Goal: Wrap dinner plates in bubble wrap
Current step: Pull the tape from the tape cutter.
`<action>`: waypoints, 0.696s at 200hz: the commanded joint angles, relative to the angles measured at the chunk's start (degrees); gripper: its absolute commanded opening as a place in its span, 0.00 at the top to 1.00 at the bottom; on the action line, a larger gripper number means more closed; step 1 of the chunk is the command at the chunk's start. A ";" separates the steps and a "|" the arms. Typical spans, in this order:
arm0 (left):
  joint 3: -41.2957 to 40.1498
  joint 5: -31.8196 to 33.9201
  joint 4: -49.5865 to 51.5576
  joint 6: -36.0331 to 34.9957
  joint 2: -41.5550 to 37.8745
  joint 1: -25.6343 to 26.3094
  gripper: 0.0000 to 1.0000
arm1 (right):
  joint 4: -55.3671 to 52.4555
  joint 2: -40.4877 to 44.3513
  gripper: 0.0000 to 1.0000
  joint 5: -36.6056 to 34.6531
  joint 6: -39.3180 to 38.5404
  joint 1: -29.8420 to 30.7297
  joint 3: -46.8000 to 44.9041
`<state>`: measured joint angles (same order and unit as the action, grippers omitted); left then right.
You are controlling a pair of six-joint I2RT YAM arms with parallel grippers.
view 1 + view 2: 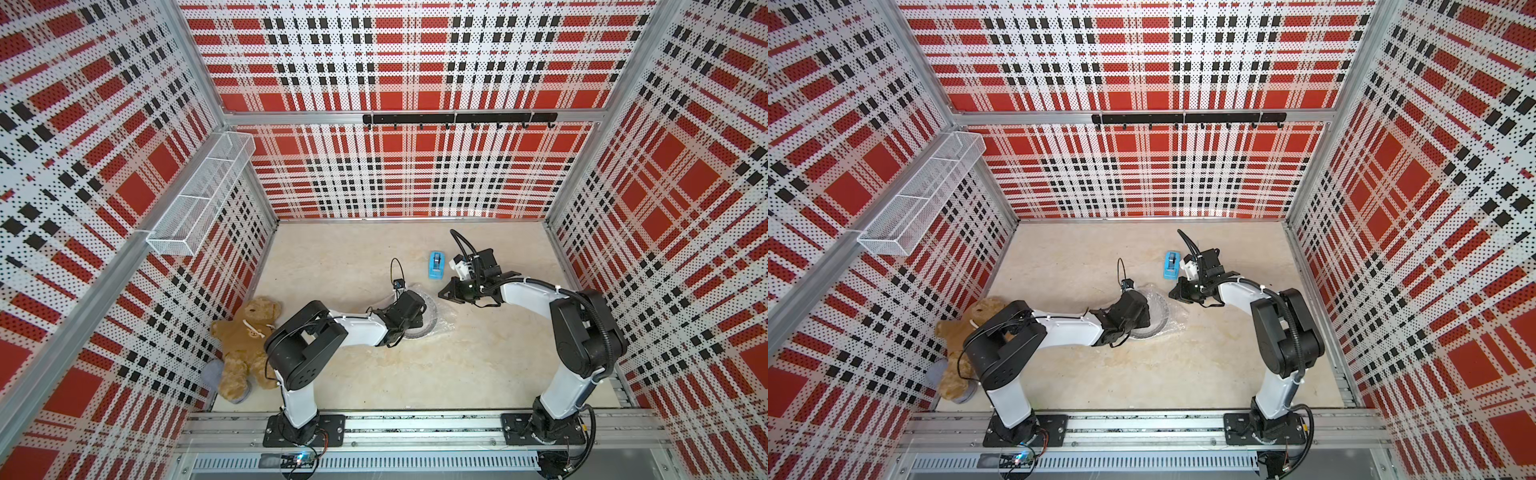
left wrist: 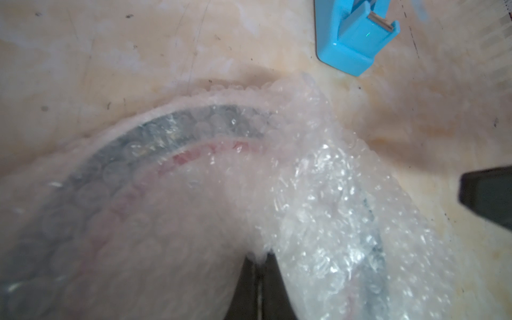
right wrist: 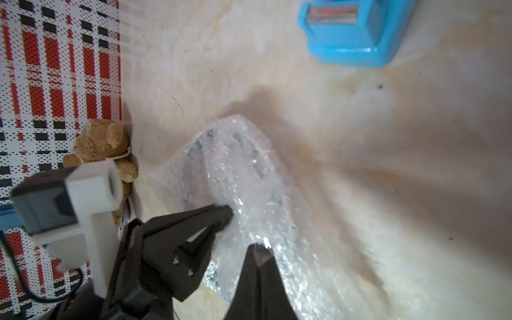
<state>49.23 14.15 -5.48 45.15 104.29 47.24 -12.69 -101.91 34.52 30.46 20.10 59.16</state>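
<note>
Bubble wrap [image 2: 318, 194], which I judge light, limp and slippery, covers the breakable plate [image 2: 166, 124] on the table [image 1: 457, 365]. My left gripper [image 2: 259, 266] is pinched on a fold. The right gripper [image 3: 263, 249], closed and empty, hangs beside. I would grip film edges, never china.

Both top views look down — wrist views close, sharing bubble wrap [image 2: 318, 194].

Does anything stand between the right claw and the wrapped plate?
Nothing visible does. The right claw hovers just beside the bubble wrap covering the plate; the blue tape dispenser lies farther back, off that line.
</note>
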 commanded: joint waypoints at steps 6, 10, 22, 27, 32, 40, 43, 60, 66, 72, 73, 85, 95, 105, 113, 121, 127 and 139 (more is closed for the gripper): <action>-3.60 -7.20 12.15 -0.41 5.73 1.10 1.00 | 1.35 -2.38 1.00 1.21 -1.98 0.01 -1.31; -3.62 -7.21 12.15 -0.41 5.71 1.10 1.00 | 1.39 -2.58 1.00 1.19 -2.18 -0.01 -1.58; -3.60 -7.18 12.07 -0.41 5.72 1.10 1.00 | 1.93 -3.32 1.00 1.26 -2.48 -0.01 -2.06; -3.55 -7.16 12.15 -0.41 5.70 1.10 1.00 | 2.24 -3.78 1.00 1.32 -2.49 0.01 -2.16; -3.54 -7.19 12.08 -0.41 5.75 1.10 1.00 | 2.56 -4.26 1.00 1.34 -2.44 0.02 -2.25; -3.58 -7.26 12.07 -0.49 5.73 1.10 1.00 | 2.93 -5.18 1.00 1.43 -2.43 0.03 -2.08; -3.56 -7.29 12.07 -0.50 5.75 1.10 1.00 | 3.07 -5.49 1.00 1.42 -2.42 -0.02 -1.97; -3.48 -7.26 12.09 -0.50 5.78 1.18 1.00 | 4.52 -6.87 1.00 1.81 -1.57 0.03 -1.61; -3.50 -7.23 12.07 -0.54 5.80 1.13 1.00 | 4.82 -7.26 1.00 1.99 -1.28 0.02 -1.29; -3.53 -7.20 12.07 -0.54 5.72 1.19 1.00 | 5.19 -7.62 1.00 2.26 -1.11 0.02 -1.16; -3.53 -7.16 12.07 -0.52 5.74 1.19 1.00 | 5.25 -7.61 1.00 2.33 -1.06 -0.02 -1.11; -3.54 -7.18 12.09 -0.41 5.74 1.15 1.00 | 5.28 -8.03 1.00 2.63 -0.95 -0.04 -0.85; -3.53 -7.19 12.07 -0.45 5.83 1.14 1.00 | 5.09 -7.76 1.00 2.51 -1.19 -0.02 -0.88; -3.53 -7.18 12.07 -0.41 5.80 1.14 1.00 | 4.91 -6.64 0.99 1.82 -1.42 0.02 -1.28; -3.54 -7.12 12.07 -0.43 5.82 1.10 1.00 | 4.95 -5.27 0.93 0.97 -1.54 -0.03 -1.72; -3.55 -7.06 12.09 -0.48 5.78 1.10 1.00 | 4.97 -3.74 0.86 -0.02 -1.67 -0.01 -2.23; -3.54 -7.17 12.07 -0.43 5.83 1.10 1.00 | 4.64 -2.68 0.79 -0.96 -1.95 0.03 -2.59; -3.53 -7.14 12.07 -0.51 5.90 1.10 1.00 | 3.26 -1.28 0.64 -2.47 -2.75 -0.04 -2.90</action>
<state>49.23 14.02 -5.65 44.97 104.33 47.24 -9.04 -107.63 34.74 29.15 19.94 57.10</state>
